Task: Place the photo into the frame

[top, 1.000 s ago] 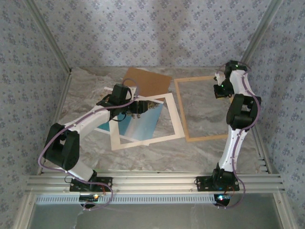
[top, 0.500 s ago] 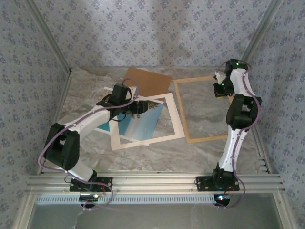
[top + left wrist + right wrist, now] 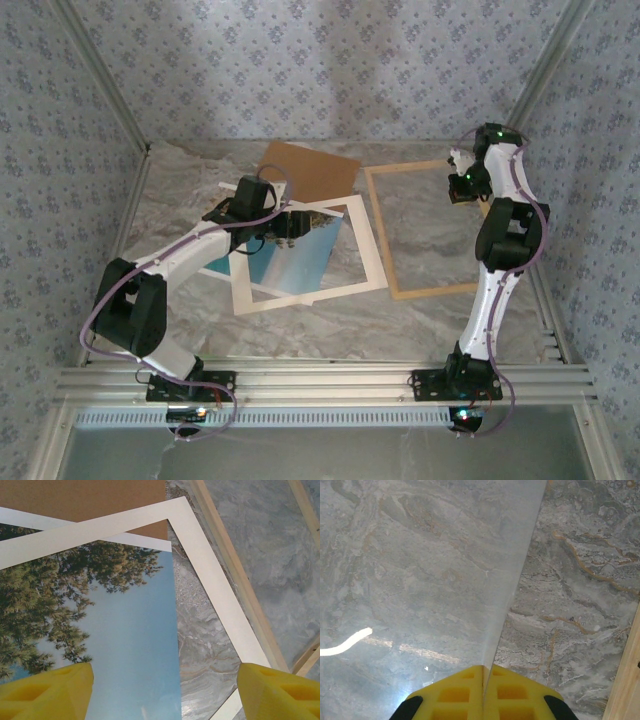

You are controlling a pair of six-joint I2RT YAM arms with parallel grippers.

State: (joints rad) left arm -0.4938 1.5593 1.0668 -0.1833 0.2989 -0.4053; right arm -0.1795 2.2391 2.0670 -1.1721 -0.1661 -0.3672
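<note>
The photo [image 3: 290, 262] of blue sky and dark trees lies flat at centre-left, partly under a white mat border [image 3: 300, 299]. My left gripper [image 3: 285, 232] hovers open over the photo's [image 3: 100, 630] right edge, its jaws straddling that edge [image 3: 165, 690]. The light wooden frame [image 3: 435, 289] lies on the marble to the right, and its rail [image 3: 235, 575] runs beside the mat [image 3: 210, 570]. My right gripper [image 3: 458, 190] is over the frame's far right part, shut [image 3: 484, 672] on a clear thin sheet [image 3: 435, 570]. The frame's rail [image 3: 627, 680] shows at the right.
A brown backing board [image 3: 310, 170] lies at the back, partly under the mat and photo [image 3: 85, 497]. Patterned walls close in the back and both sides. An aluminium rail [image 3: 320, 382] runs along the near edge by the arm bases.
The right arm has shifted slightly toward the back with the clear sheet. The left arm has stayed still.
</note>
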